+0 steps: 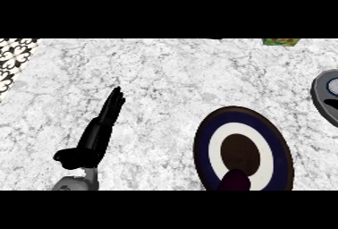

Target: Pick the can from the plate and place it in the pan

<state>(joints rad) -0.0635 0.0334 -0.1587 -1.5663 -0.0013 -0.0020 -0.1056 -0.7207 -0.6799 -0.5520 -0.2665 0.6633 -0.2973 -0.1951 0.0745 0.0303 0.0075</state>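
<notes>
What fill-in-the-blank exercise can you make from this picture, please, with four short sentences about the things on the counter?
1. The plate has a dark ____ outer ring.
2. The can rests on the ____, not in the pan.
3. The pan is cut off by the view's ____ edge.
4. Only one hand shows, the robot's ____ one.

Missing words: blue; plate; right; left.

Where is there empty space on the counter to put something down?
The biggest bare patch of counter lies between the left hand and the pan, beyond the plate. A narrower strip runs left of that hand. The lower right is crowded: the plate with the can on it.
</notes>
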